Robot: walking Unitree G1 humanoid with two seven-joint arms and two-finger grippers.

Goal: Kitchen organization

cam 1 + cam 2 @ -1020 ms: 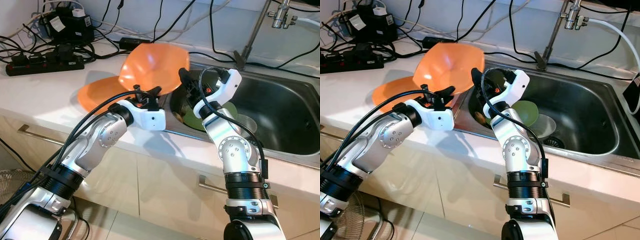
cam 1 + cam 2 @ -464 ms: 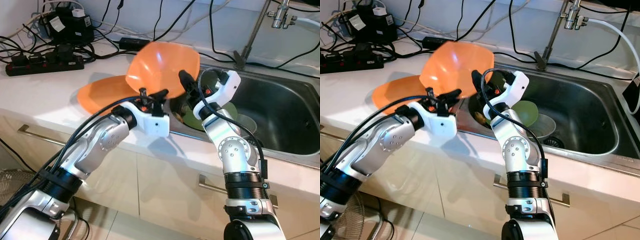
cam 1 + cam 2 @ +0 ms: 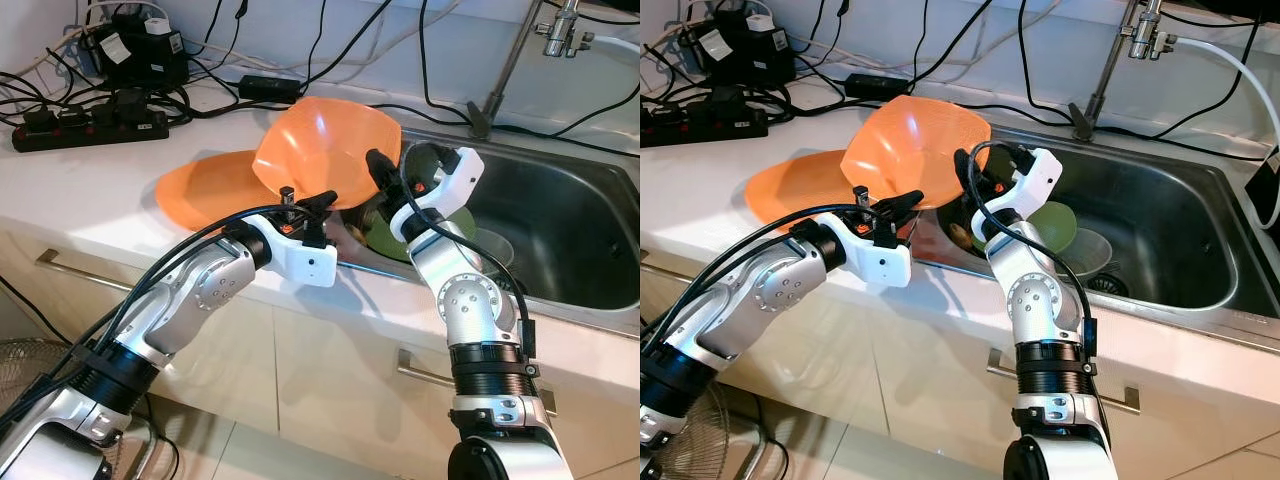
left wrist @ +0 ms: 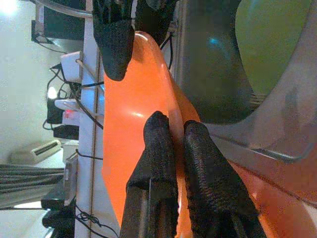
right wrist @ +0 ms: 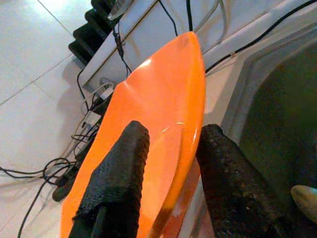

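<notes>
Black fingers (image 4: 157,148) of the left gripper (image 3: 308,203) are clamped on the rim of an orange bowl (image 3: 325,145), held tilted over the sink's (image 3: 560,215) left edge; the right gripper (image 3: 378,172) is spread astride the opposite rim.

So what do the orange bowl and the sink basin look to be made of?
Orange bowl: likely plastic, with a thin rim, uniform colour and a soft semi-gloss highlight. Sink basin: probably stainless steel, with a grey brushed sheen and dull reflections.
</notes>
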